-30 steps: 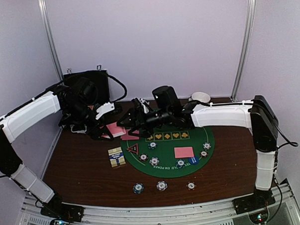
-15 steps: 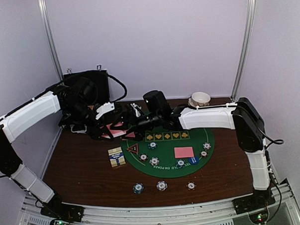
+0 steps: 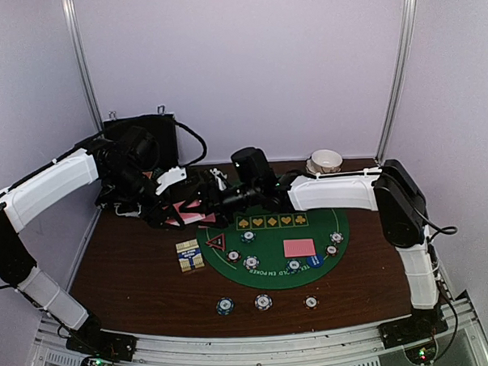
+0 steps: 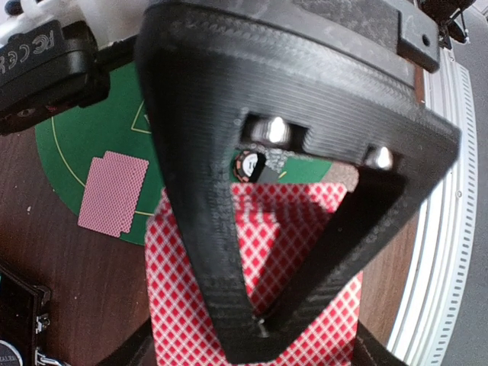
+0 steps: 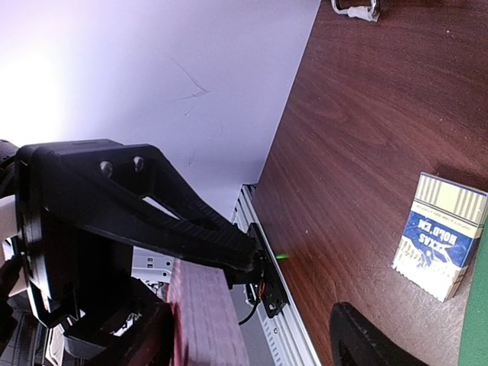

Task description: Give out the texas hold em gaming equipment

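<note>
My left gripper (image 3: pixel 183 208) hovers over the table's back left, shut on a deck of pink-backed cards (image 4: pixel 183 290) held by its side edges. My right gripper (image 3: pixel 206 202) has reached across to that deck. Its jaws are open and straddle the cards (image 5: pixel 206 320); one triangular finger (image 4: pixel 206 229) lies over the deck's back and the other finger (image 5: pixel 370 335) stands well off. On the green felt mat (image 3: pixel 270 222) lie a pair of face-down cards (image 3: pixel 299 248), several chips, a red-black triangle marker (image 3: pixel 216 242) and a blue button (image 3: pixel 315 260).
A card box (image 3: pixel 190 255) lies left of the mat. Three chips (image 3: pixel 263 301) sit in a row near the front edge. A black case (image 3: pixel 141 135) stands at the back left, white bowls (image 3: pixel 326 159) at the back right.
The right arm has swung left until its fingers reach the deck in the left gripper, and its jaws have narrowed. The left arm and deck have not moved.
</note>
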Controlling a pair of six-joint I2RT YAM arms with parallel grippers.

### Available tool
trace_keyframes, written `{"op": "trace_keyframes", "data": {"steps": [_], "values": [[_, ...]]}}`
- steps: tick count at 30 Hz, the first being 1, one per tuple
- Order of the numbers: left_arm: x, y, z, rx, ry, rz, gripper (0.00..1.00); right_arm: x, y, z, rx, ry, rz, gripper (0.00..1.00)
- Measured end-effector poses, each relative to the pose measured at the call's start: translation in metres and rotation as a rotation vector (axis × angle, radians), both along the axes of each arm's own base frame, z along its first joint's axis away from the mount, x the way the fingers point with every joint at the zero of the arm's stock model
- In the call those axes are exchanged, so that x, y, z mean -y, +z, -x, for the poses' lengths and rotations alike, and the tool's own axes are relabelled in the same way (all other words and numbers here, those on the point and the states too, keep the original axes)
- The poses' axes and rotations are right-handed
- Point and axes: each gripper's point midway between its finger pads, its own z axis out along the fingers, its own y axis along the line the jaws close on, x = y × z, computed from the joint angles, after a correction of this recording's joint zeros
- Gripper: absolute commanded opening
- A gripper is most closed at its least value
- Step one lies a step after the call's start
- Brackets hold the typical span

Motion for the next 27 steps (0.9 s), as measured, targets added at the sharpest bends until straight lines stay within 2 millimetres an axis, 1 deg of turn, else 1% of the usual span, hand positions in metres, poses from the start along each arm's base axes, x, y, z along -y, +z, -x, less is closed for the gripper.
{"op": "trace_keyframes", "data": {"steps": [3, 8, 13, 24, 27], "values": [[0.000, 0.000, 0.001, -0.003, 0.000, -0.002, 0.03, 0.003, 0.001, -0.001, 0.006, 0.003, -0.001, 0.63], [0.000, -0.001, 0.001, -0.005, -0.002, -0.003, 0.02, 0.015, 0.008, -0.001, 0.019, 0.002, 0.004, 0.39], [0.000, 0.000, 0.001, -0.002, -0.002, -0.001, 0.02, 0.026, 0.019, 0.000, 0.028, 0.001, 0.008, 0.31], [0.002, 0.002, 0.002, 0.007, -0.012, 0.005, 0.00, 0.031, 0.030, 0.005, 0.008, -0.005, 0.006, 0.12], [0.003, 0.003, 0.002, 0.016, -0.017, 0.009, 0.00, 0.033, 0.032, 0.004, 0.001, -0.010, 0.005, 0.09]]}}
